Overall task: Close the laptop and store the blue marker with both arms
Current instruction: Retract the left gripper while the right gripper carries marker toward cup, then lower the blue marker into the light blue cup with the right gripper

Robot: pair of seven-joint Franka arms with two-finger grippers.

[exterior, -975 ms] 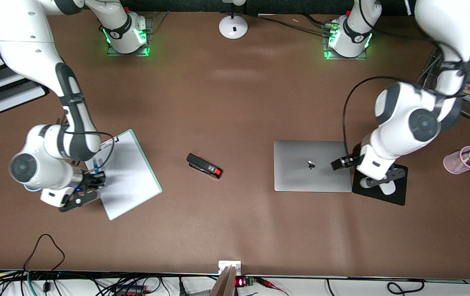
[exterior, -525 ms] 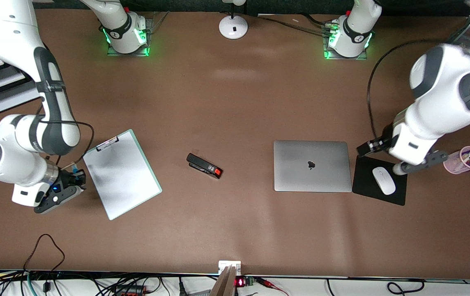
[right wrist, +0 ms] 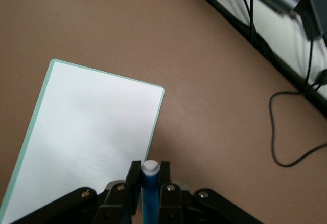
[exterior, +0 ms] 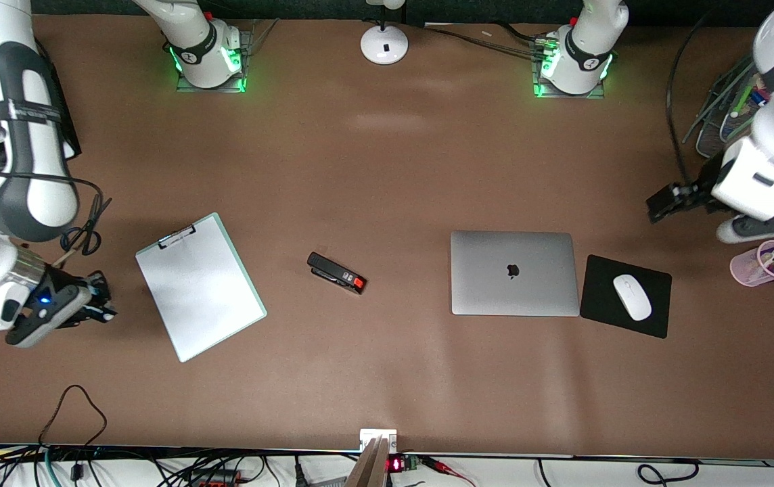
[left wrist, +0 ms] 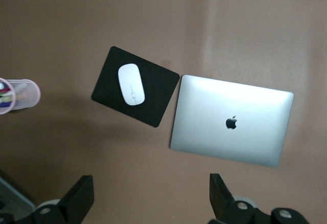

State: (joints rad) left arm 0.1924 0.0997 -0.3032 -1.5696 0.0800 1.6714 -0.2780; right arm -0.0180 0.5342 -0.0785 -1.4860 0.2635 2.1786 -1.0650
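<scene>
Laptop (exterior: 514, 272) lies shut flat on the table (exterior: 387, 169), lid up w/ dark apple logo showing, toward the left arm's end. Just beside it, on the side toward that arm's end, a black mouse pad (exterior: 657, 318) carries a white mouse (exterior: 632, 297); pad and laptop edge are v. close, can't tell if touching. Left wrist view shows the same: laptop (left wrist: 232, 120) closed, mouse pad (left wrist: 156, 106) next to it, mouse (left wrist: 131, 84) on top.

Left end effector (exterior: 671, 200) hangs over bare table near the pad, fingers spread wide w/ nothing between them; in its own wrist view one fingertip (left wrist: 79, 198) sits well apart from the other. Near it, at the table's edge, a pink translucent cup (exterior: 752, 270) holds pens.

Right end effector (exterior: 93, 301) is up over bare table at the right arm's end, beside a clipboard (exterior: 201, 287) w/ pale green border. It's pinching the blue marker (right wrist: 149, 191): right wrist view shows the blue barrel gripped between the two fingers, whitish end poking out past them. In front view the marker (exterior: 97, 310) shows only as a small blue-white bit at the fingertips.

Black stapler (exterior: 336, 272) w/ red end lies mid-table, between clipboard and laptop, well apart from both. Scissors (exterior: 88, 226) lie near the right arm, farther from the front camera than the clipboard's lower half.
</scene>
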